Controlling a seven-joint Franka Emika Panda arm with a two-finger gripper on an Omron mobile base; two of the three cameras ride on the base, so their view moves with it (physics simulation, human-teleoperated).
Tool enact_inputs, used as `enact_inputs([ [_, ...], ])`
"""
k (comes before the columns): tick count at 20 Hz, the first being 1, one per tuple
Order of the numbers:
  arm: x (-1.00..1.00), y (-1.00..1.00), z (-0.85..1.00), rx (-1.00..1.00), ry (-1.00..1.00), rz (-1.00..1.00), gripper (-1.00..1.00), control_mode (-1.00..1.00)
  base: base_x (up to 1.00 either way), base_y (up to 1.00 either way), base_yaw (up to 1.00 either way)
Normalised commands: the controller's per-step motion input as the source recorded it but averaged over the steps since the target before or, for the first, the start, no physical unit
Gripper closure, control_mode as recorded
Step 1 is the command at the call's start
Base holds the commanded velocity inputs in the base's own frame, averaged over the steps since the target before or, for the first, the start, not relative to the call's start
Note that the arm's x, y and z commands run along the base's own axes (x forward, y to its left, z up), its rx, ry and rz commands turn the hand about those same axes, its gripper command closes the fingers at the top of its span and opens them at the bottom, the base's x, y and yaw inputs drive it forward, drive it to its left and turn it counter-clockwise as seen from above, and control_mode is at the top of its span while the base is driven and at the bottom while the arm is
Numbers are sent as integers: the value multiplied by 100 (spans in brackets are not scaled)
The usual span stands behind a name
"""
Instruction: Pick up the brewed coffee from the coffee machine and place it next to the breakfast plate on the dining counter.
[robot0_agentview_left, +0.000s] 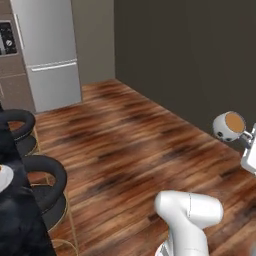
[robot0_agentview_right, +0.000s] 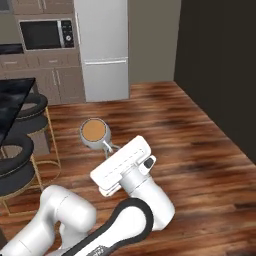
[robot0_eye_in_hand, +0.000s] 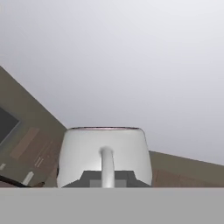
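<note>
One white mug (robot0_agentview_right: 94, 133) of brown coffee, unlabelled, hangs by its handle in the pincer (robot0_agentview_right: 111, 148).

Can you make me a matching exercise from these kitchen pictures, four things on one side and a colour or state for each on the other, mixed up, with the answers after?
Things:
1. mug
2. fridge
3. bar stools
4. gripper

Descriptions:
A. black seats on thin gold frames
B. tall, silver-grey, standing against the far wall
C. shut on the mug's handle
D. white, with brown coffee in it, carried above the wood floor

Pairs: 1-D, 2-B, 3-A, 4-C
</note>
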Motion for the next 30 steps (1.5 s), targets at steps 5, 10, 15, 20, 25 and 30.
enact_inputs([
  [5,0,0,0,0,0,0,100,100,100,-45,23],
  [10,0,0,0,0,0,0,100,100,76,-16,49],
  [15,0,0,0,0,0,0,100,100,52,-10,62],
  [20,0,0,0,0,0,0,100,100,47,-23,61],
  [25,0,0,0,0,0,0,100,100,48,-41,59],
  [30,0,0,0,0,0,0,100,100,39,-43,63],
])
